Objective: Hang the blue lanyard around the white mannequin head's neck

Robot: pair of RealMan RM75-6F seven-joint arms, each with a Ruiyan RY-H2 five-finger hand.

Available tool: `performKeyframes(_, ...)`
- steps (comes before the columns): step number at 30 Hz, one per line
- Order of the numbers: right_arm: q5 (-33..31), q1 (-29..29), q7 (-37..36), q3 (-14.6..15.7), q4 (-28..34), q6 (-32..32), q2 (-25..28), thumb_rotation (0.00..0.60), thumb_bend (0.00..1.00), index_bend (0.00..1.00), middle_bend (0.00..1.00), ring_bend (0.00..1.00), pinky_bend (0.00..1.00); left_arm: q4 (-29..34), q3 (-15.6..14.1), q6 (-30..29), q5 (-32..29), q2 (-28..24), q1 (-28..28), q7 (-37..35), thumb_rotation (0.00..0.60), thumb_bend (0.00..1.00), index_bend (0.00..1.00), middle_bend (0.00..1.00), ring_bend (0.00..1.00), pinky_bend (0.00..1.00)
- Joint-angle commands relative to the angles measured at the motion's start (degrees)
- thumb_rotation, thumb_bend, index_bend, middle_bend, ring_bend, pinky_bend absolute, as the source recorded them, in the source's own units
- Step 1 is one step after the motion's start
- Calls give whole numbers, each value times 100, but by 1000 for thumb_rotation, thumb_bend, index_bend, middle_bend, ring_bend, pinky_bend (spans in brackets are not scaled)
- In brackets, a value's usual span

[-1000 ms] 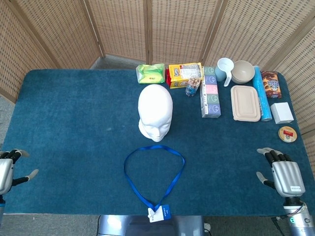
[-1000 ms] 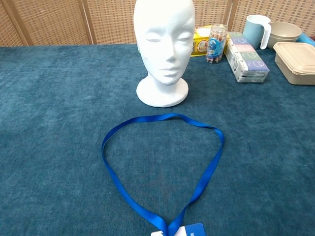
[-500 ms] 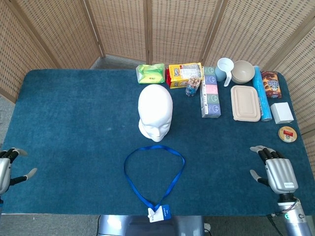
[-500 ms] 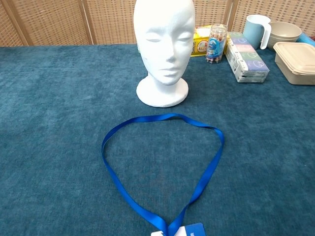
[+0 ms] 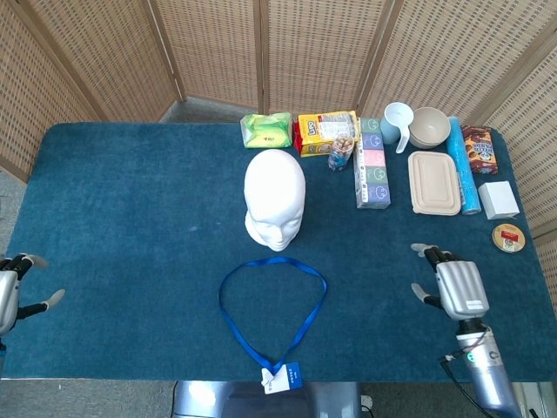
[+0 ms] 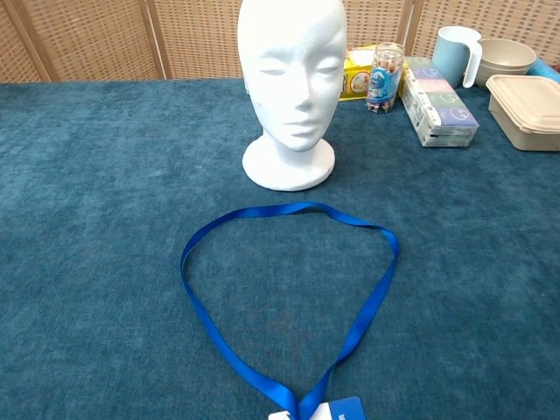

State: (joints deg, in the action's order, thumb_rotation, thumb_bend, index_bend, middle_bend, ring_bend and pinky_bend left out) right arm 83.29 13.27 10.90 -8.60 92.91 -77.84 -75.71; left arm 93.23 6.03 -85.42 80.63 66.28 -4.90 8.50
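The white mannequin head [image 5: 275,198] [image 6: 291,83] stands upright mid-table, face toward me. In front of it the blue lanyard [image 5: 271,306] [image 6: 289,297] lies flat in an open loop, its badge [image 5: 284,378] at the near table edge. My right hand [image 5: 455,288] hovers over the table's right part, fingers apart and holding nothing, well right of the lanyard. My left hand [image 5: 10,286] shows only partly at the left frame edge, fingers spread and empty. Neither hand appears in the chest view.
Along the back edge sit a green packet [image 5: 266,130], a yellow snack box [image 5: 325,132], a small jar [image 5: 340,153], a pastel box [image 5: 372,163], a white cup [image 5: 398,122], a bowl [image 5: 430,126], a beige lidded container [image 5: 434,182], a blue tube [image 5: 462,165] and small boxes at right.
My right hand has moved left and slightly up over the table, toward the lanyard. My left hand has slid a little further out at the left edge. Lanyard and head have not moved.
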Motion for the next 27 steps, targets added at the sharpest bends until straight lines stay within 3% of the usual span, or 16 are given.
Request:
performKeyframes(1, -452, 221, 791, -248, 119, 97, -495, 600, 256, 250, 410, 612, 742, -66, 70, 136, -74, 43, -112, 21, 488, 117, 416, 421, 422, 299)
performKeyframes(10, -1151, 658, 2099, -533, 299, 220, -1222, 600, 243, 271, 440, 657, 769, -241, 189, 473, -189, 140, -405, 91, 485, 117, 417, 421, 422, 298)
performKeyframes(15, -1255, 869, 2749, -568, 269, 111, -1575, 600, 217, 378, 500, 713, 771, -279, 283, 579, -219, 150, -567, 145, 485, 117, 416, 421, 422, 298)
performKeyframes(21, -1321, 1122, 3099, -549, 285, 235, -1831, 594, 206, 416, 603, 814, 849, -276, 377, 675, -215, 135, -746, 191, 484, 117, 416, 421, 422, 299)
performKeyframes(27, -1519, 1326, 3417, -547, 309, 362, -2071, 560, 204, 418, 631, 859, 870, -257, 442, 788, -231, 106, -895, 181, 484, 117, 416, 421, 422, 299)
